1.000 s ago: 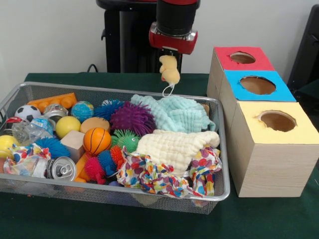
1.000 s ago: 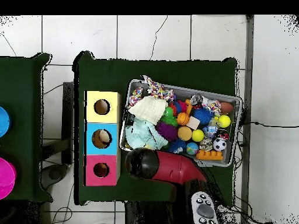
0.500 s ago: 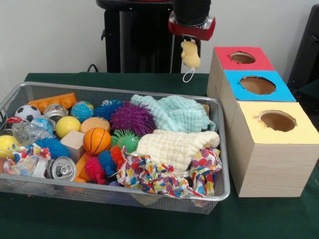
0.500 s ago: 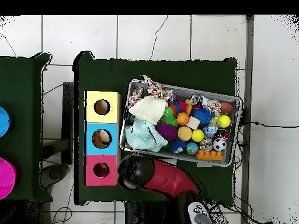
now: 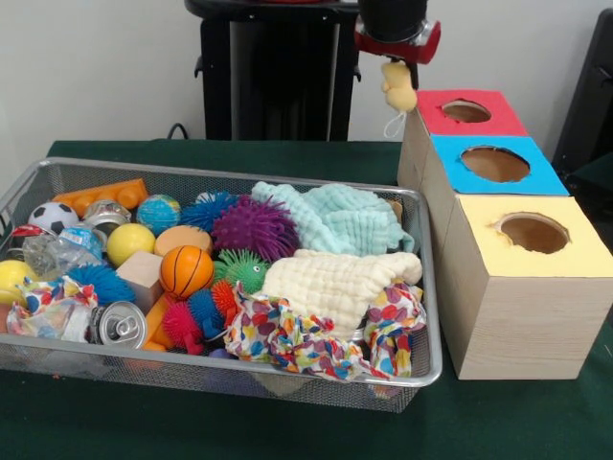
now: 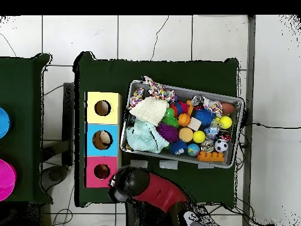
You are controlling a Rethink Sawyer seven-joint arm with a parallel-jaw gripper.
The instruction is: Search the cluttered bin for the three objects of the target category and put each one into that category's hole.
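We have the gripper (image 5: 398,65) clamped on the yellow toy (image 5: 398,86), hanging just beside the red box (image 5: 450,120); we should centre it over the hole (image 5: 466,110) before releasing

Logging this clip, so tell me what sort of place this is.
Probably a robot lab: a green-covered table on a tiled floor, with a toy-filled bin and a three-hole box set up as a sorting test.

bin (image 5: 426,287) packing wall to wall with clutter, no gaps showing | green table (image 5: 239,153) lying bare behind and before it | box (image 5: 517,287) standing just beside bin, three top holes facing up unblocked (blue one holding something)
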